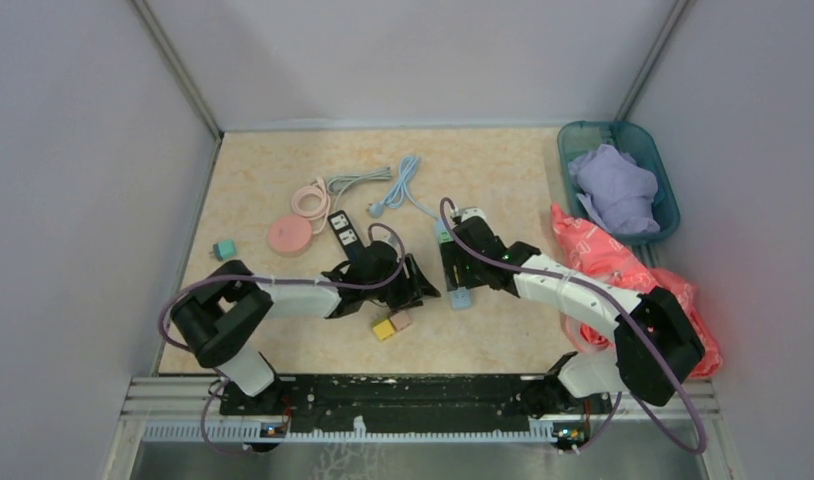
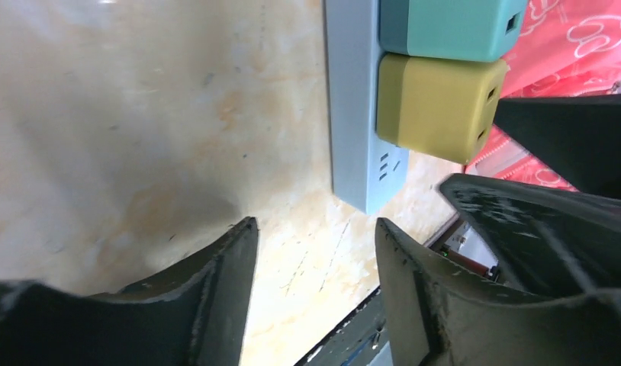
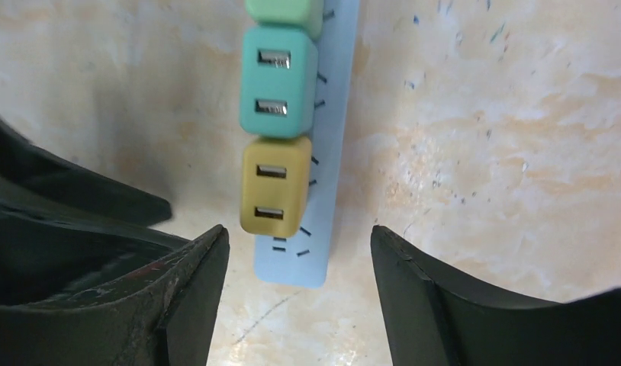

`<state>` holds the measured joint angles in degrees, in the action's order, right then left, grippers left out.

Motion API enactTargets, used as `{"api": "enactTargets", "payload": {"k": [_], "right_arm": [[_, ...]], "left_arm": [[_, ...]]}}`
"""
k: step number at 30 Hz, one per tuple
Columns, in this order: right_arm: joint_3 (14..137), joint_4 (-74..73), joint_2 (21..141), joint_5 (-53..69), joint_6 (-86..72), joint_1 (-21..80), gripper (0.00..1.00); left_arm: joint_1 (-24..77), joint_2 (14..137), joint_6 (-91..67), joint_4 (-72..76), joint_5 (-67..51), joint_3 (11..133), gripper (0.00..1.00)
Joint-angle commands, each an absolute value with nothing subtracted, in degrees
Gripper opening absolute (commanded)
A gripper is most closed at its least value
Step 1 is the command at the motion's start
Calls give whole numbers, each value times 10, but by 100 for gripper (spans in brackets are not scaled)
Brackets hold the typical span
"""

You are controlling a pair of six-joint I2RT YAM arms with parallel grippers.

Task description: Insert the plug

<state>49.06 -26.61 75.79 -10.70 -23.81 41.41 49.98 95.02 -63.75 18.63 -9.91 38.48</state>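
A light blue power strip (image 1: 459,296) lies at the table's middle. The right wrist view shows the strip (image 3: 334,152) with a green adapter (image 3: 286,11), a teal adapter (image 3: 278,80) and an olive-yellow adapter (image 3: 275,187) plugged in, and one bare socket (image 3: 291,248) at its end. My right gripper (image 3: 300,232) is open and empty above that end, also seen from the top (image 1: 461,272). My left gripper (image 2: 315,225) is open and empty, just left of the strip (image 2: 353,114), also seen from the top (image 1: 423,283). Loose yellow (image 1: 383,329) and pink (image 1: 402,320) plug cubes lie near it.
A black power strip (image 1: 345,232), a pink round reel (image 1: 289,235), coiled cables (image 1: 398,185) and a teal cube (image 1: 224,249) lie at the left and back. A teal basket (image 1: 663,170) with purple cloth stands at back right, beside a red bag (image 1: 603,255).
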Motion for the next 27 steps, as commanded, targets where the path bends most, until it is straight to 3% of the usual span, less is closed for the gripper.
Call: {"api": "enactTargets", "payload": {"k": [1, 7, 15, 21, 27], "right_arm": [[460, -227, 744, -124, -245, 438, 68], [439, -190, 781, -142, -244, 451, 68], [422, -124, 826, -174, -251, 458, 65], [420, -109, 841, -219, -255, 455, 49], [417, -105, 841, -243, -259, 396, 40]], "left_arm": [[492, 883, -601, 108, -7, 363, 67], [480, 792, -574, 16, 99, 358, 80], [438, 697, -548, -42, 167, 330, 90], [397, 651, -540, -68, 186, 307, 92], [355, 623, -520, -91, 212, 305, 95]]}}
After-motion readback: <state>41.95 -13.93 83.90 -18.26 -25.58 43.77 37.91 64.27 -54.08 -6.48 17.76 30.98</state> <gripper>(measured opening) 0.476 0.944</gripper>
